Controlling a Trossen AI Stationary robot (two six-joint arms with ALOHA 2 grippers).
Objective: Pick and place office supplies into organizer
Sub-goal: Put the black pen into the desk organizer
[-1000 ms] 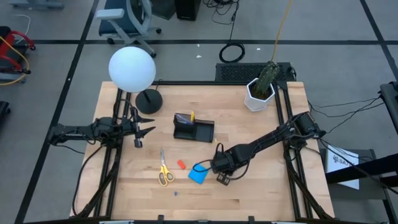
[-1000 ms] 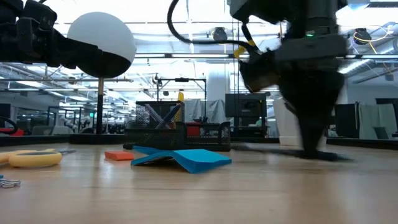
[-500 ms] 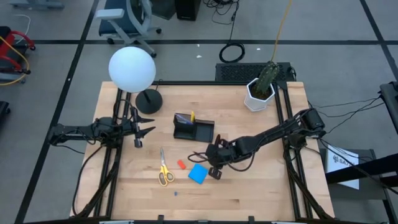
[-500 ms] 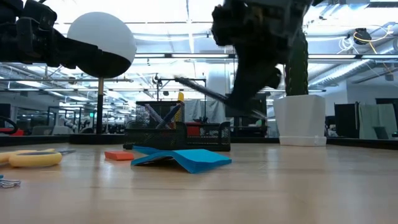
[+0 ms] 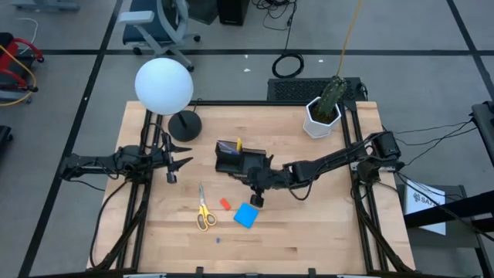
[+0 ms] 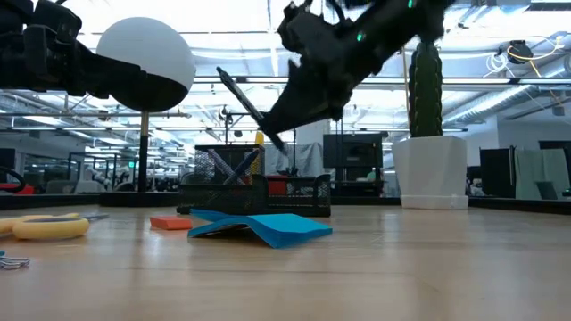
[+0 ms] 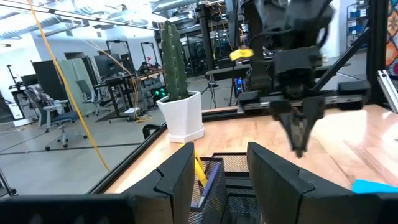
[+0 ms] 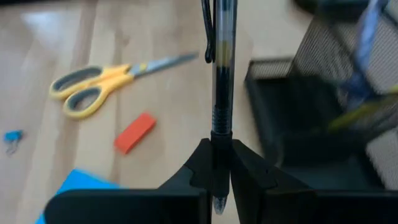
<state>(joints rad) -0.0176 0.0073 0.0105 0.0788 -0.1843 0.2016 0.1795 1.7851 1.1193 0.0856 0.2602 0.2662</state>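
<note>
Gripping a black pen (image 8: 222, 74) above the tabletop (image 5: 324, 224), right end effector (image 5: 257, 188) beside the organizer (image 5: 240, 161), left end effector (image 5: 179, 157) open, idle.

globe lamp (image 5: 164, 86), potted cactus (image 5: 325, 112) (white pot)

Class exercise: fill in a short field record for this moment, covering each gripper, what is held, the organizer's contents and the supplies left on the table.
right gripper: shut on black pen, beside the black mesh organizer
left gripper: open, waiting at table's left
organizer contents: yellow pen, purple-grey pen
on table: yellow-handled scissors, red eraser, blue square pad
</note>
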